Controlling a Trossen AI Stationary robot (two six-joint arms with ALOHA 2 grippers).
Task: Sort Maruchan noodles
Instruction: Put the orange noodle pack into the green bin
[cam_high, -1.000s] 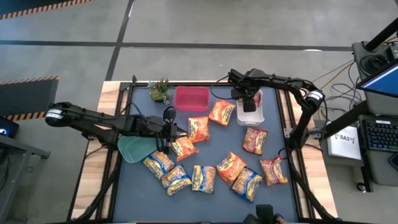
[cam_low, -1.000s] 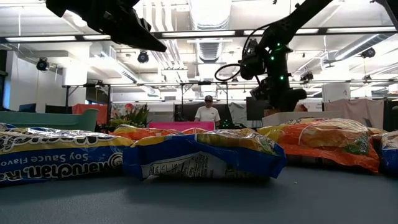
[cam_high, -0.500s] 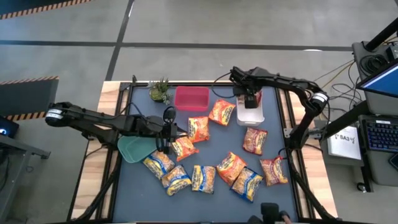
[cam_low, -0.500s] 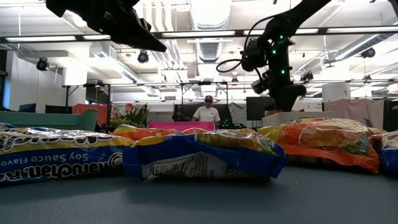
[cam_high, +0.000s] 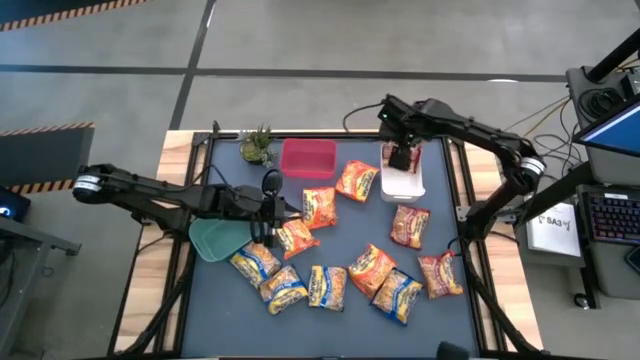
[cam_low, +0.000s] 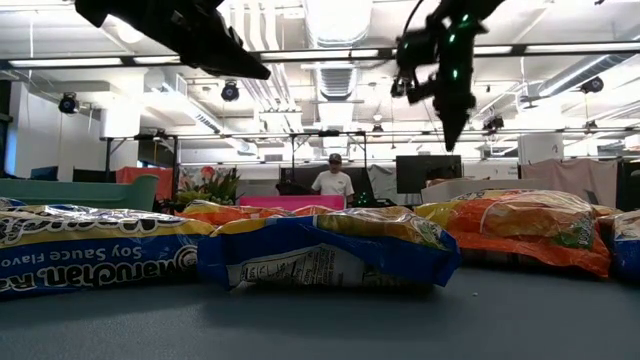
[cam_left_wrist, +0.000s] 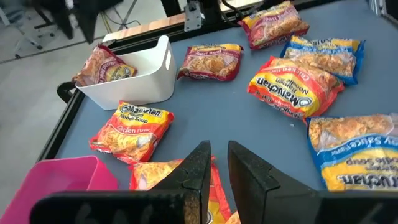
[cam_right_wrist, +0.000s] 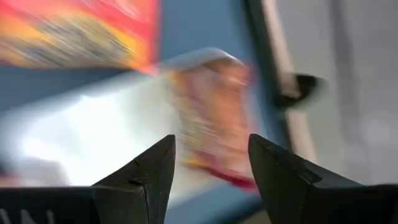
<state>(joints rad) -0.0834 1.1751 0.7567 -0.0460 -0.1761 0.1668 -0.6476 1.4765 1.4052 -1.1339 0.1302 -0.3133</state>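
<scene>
Right end effector: open, empty, above white bin (red packet inside). Left end effector: nearly closed, empty, over orange packet.

The left dark six-joint arm is reaching in from the table's left edge and stretching low toward the middle, its two-finger left gripper pointing more level than down with the dark fingers nearly together, only a narrow slit showing between them. The right dark six-joint arm is arching in from the right edge toward the far side, holding its right gripper raised, fingers parted and gripping nothing.
</scene>
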